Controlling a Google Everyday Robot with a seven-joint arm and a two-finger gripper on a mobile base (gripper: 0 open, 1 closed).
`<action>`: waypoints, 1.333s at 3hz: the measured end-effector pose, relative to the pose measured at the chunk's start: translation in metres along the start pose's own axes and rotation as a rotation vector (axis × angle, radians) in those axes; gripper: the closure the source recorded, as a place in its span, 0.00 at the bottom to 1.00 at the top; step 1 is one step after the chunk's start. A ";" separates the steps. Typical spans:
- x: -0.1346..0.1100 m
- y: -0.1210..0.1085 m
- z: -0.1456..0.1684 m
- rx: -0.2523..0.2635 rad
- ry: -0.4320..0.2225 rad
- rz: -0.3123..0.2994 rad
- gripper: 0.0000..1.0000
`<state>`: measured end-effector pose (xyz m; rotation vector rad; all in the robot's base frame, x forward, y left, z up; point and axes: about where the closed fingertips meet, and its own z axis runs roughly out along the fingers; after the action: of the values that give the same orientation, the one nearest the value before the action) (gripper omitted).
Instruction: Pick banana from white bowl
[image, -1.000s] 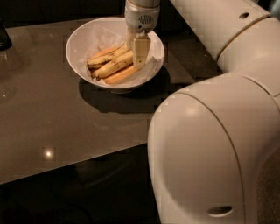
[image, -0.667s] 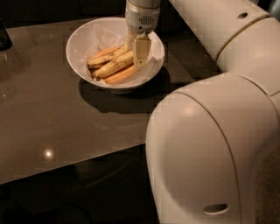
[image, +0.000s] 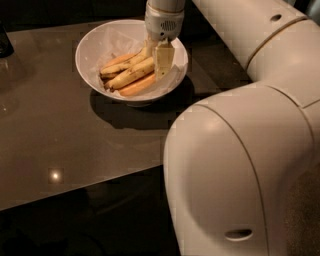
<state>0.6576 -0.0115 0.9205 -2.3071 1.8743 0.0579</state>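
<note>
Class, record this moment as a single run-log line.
stage: grasp approach | end effector: low inside white bowl, at one end of banana | banana: lying in bowl, not yet lifted

A dim indoor room of unclear kind: a glossy brown desk (image: 60, 130) bears a white bowl (image: 95, 47) of fruit (image: 131, 75), the robot's pincer (image: 159, 62) lowered into the bowl's right side.

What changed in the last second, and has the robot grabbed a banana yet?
Hardly anything. The big arm joint in the foreground crept slightly to the left. The gripper stays down in the white bowl, at the right end of the banana; whether it has hold of it cannot be told. Nothing was lifted: banana, bowl and table are as before.
</note>
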 end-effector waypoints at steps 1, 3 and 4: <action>0.006 0.008 0.003 0.001 -0.017 0.024 0.54; 0.021 0.030 0.006 -0.028 -0.032 0.075 1.00; 0.019 0.024 0.007 -0.002 -0.040 0.078 1.00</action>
<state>0.6391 -0.0332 0.9083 -2.2164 1.9441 0.1147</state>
